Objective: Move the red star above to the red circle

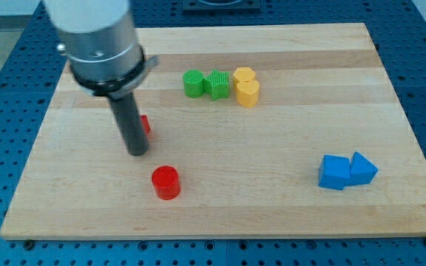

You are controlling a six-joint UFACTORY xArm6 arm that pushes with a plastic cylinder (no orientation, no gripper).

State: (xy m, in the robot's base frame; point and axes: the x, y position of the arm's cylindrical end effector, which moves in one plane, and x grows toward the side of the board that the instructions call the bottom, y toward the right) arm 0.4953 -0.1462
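The red circle [166,182] stands on the wooden board at the view's lower left. The red star [146,125] is mostly hidden behind my rod; only a small red edge shows to the rod's right. My tip [138,152] rests on the board just in front of the star, touching or nearly touching it. The tip is above and a little left of the red circle, with a gap between them.
A green circle [193,83] and a green star [217,84] sit together near the view's top centre. Two yellow blocks [247,87] stand right of them. A blue cube [335,172] and a blue block [363,169] sit at the lower right.
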